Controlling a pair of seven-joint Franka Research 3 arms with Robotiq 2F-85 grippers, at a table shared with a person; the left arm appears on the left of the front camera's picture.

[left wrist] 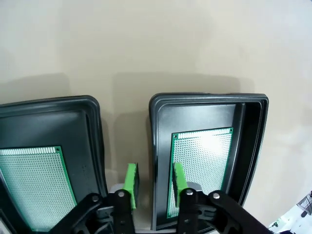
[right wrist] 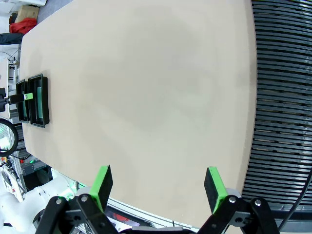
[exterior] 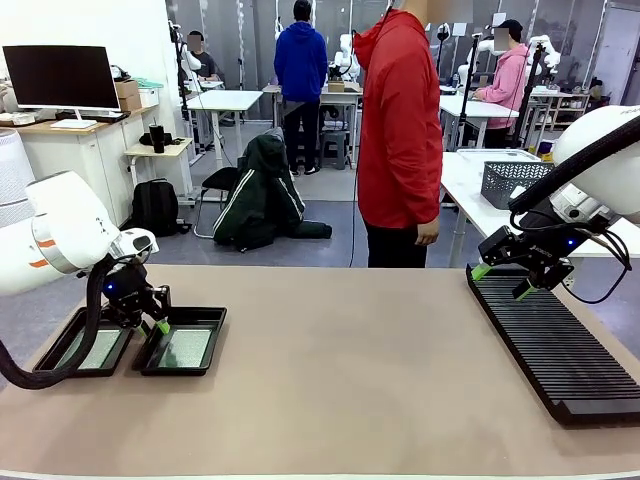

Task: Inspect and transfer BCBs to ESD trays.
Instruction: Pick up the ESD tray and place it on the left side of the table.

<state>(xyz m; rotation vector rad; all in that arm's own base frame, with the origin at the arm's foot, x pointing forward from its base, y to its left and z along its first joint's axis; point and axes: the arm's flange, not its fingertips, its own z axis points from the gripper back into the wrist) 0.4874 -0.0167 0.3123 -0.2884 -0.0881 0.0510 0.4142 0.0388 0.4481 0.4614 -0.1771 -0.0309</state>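
Two black ESD trays sit side by side at the table's near left, the left tray (exterior: pixel 70 372) (left wrist: pixel 48 101) and the right tray (exterior: pixel 178 372) (left wrist: pixel 209 97). Each holds a pale-green BCB lying flat: one (exterior: pixel 100 348) (left wrist: pixel 29 185) in the left tray, one (exterior: pixel 187 347) (left wrist: pixel 202 163) in the right. My left gripper (exterior: pixel 155 322) (left wrist: pixel 154 180) hangs low over them with its fingers apart. One finger is between the trays, the other over the right board's edge, and nothing is gripped. My right gripper (exterior: pixel 502 281) (right wrist: pixel 158 185) stands wide open and empty above the rack's far end.
A long black ribbed rack (exterior: pixel 560 350) (right wrist: pixel 282 97) lies along the table's right side. A person in a red hoodie (exterior: pixel 400 130) stands at the far edge. A dark wire basket (exterior: pixel 515 180) sits on the neighbouring table. The trays (right wrist: pixel 36 100) look small and far off in the right wrist view.
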